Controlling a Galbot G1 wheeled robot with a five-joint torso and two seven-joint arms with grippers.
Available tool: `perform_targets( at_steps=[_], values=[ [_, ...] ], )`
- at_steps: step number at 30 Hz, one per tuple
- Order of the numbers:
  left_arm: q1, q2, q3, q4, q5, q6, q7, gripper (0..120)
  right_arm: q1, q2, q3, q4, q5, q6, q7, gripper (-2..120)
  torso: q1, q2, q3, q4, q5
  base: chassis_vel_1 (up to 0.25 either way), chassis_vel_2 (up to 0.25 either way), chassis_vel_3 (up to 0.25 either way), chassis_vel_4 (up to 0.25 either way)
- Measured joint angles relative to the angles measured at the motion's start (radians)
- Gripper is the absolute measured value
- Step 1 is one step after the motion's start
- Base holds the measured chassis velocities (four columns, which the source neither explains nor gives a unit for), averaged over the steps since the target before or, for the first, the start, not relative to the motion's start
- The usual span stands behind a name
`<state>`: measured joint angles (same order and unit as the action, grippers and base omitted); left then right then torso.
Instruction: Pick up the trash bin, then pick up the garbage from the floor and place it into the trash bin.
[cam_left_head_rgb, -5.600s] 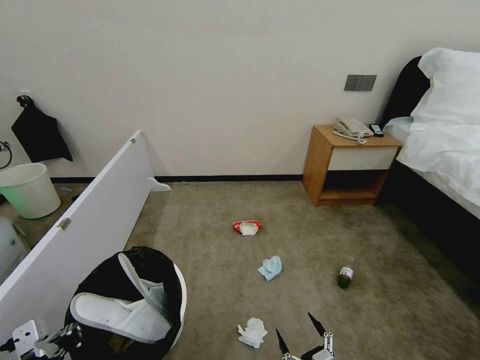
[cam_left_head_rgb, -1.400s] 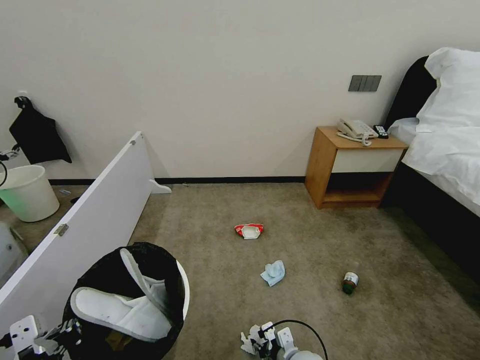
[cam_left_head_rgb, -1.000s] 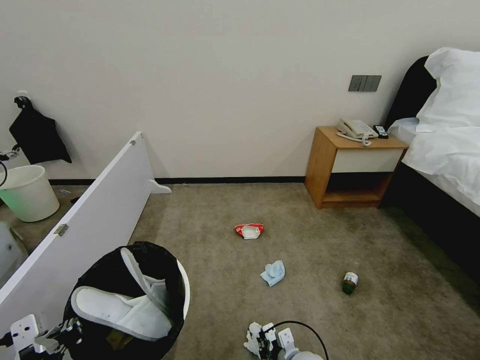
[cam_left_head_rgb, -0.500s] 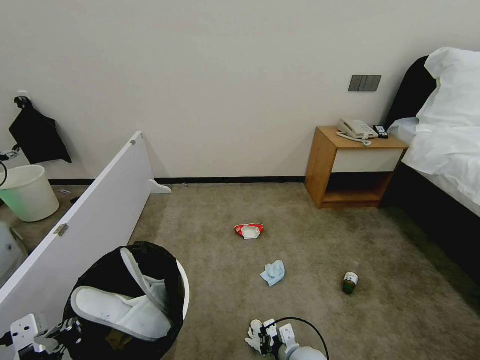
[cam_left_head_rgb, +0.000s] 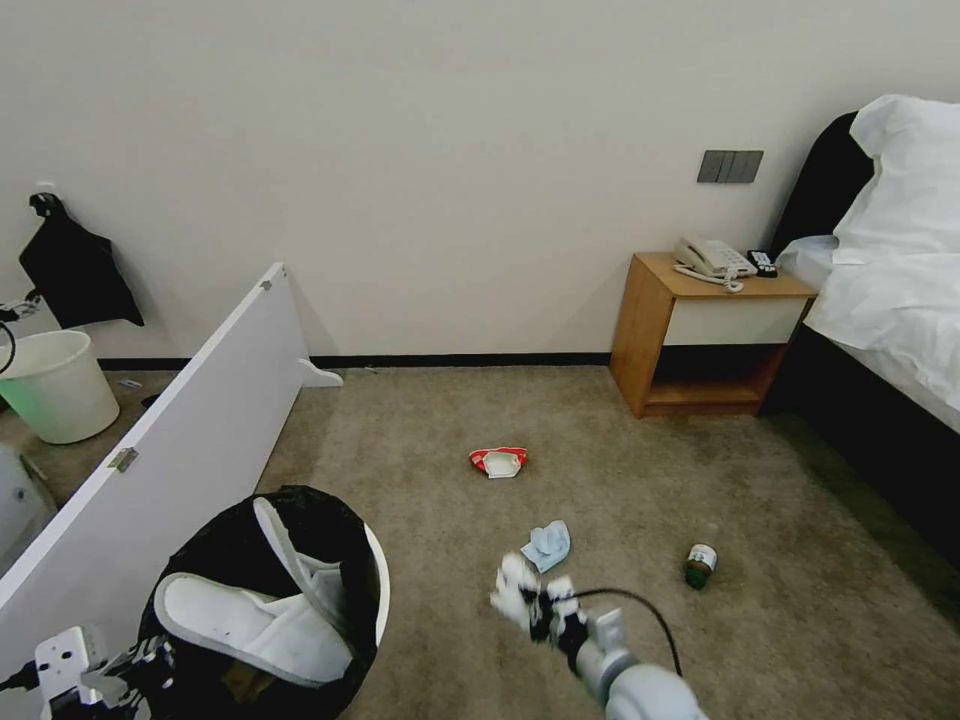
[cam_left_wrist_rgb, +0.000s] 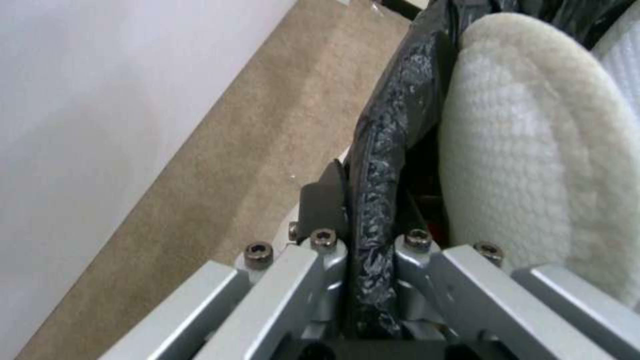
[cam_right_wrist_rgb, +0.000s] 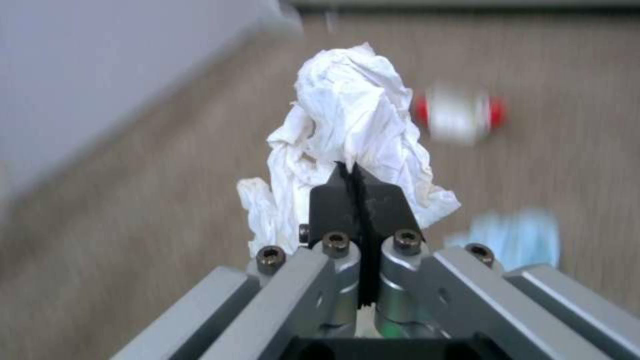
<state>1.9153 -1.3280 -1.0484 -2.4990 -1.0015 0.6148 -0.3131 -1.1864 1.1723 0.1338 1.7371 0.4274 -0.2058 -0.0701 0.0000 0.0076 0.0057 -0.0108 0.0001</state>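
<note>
The trash bin (cam_left_head_rgb: 374, 590), white with a black bag liner, hangs at the lower left of the head view with white slippers (cam_left_head_rgb: 250, 625) inside. My left gripper (cam_left_wrist_rgb: 363, 210) is shut on its bag-covered rim (cam_left_wrist_rgb: 383, 165). My right gripper (cam_left_head_rgb: 535, 605) is raised above the floor (cam_left_head_rgb: 600, 470), shut on a crumpled white tissue (cam_right_wrist_rgb: 353, 130); the tissue (cam_left_head_rgb: 512, 582) shows at its tip. On the carpet lie a red-white packet (cam_left_head_rgb: 498, 461), a pale-blue wad (cam_left_head_rgb: 547, 545) and a small green bottle (cam_left_head_rgb: 699, 564).
A white panel (cam_left_head_rgb: 170, 440) leans along the left beside the bin. A plain white bucket (cam_left_head_rgb: 55, 385) stands behind it. A wooden nightstand (cam_left_head_rgb: 705, 335) with a phone and a bed (cam_left_head_rgb: 890, 300) stand at the right.
My right gripper closed on the white tissue at floor level and has now lifted it up and forward. The bin has shifted slightly right.
</note>
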Motion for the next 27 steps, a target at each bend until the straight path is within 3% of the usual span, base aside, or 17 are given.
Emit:
perform_targets(
  at_steps=[6,10,15,16,20,22,23,27],
  values=[
    [0.002,0.02,0.016,0.004,-0.002,0.003,0.005,2,0.019,-0.069,0.035,0.134,0.068,0.096,-0.06,0,0.0,0.0,0.0,0.0001,-0.0001,0.0,0.0,0.0,0.0],
    [-0.008,0.028,0.023,0.004,-0.004,0.007,0.004,2,0.062,-0.151,0.007,0.22,0.139,0.267,-0.132,0,0.0,0.0,0.0,0.0,-0.0001,0.0,0.0,0.0,0.0],
    [-0.008,0.028,0.025,0.002,-0.005,0.009,0.003,2,0.098,-0.194,-0.029,0.282,0.209,0.359,-0.189,0,0.0,0.0,0.0,0.0002,0.0,0.0,0.0,0.0,0.0],
    [-0.007,0.026,0.026,0.001,-0.005,0.009,0.002,2,0.135,-0.22,-0.055,0.329,0.269,0.397,-0.242,0,0.0,0.0,0.0,0.0001,-0.0001,0.0,0.0,0.0,0.0],
    [-0.007,0.022,0.025,0.0,-0.004,0.01,-0.002,2,0.187,-0.246,-0.094,0.374,0.344,0.409,-0.298,0,0.0,0.0,0.0,-0.0001,-0.0001,0.0,0.0,0.0,0.0],
    [-0.006,0.012,0.023,-0.001,-0.002,0.01,-0.003,2,0.306,-0.27,-0.199,0.416,0.438,0.405,-0.343,0,0.0,0.0,0.0,-0.0004,0.0001,0.0,0.0,0.0,0.0],
    [-0.006,0.012,0.023,-0.001,-0.002,0.01,-0.003,2,0.306,-0.27,-0.199,0.416,0.438,0.405,-0.343,0,0.0,0.0,0.0,-0.0004,0.0001,0.0,0.0,0.0,0.0],
    [-0.01,-0.001,0.022,-0.001,0.002,0.01,-0.004,2,0.511,-0.262,-0.362,0.418,0.512,0.388,-0.345,0,0.0,0.0,0.0,0.0006,-0.0004,0.0,0.0,0.0,0.0]
  ],
)
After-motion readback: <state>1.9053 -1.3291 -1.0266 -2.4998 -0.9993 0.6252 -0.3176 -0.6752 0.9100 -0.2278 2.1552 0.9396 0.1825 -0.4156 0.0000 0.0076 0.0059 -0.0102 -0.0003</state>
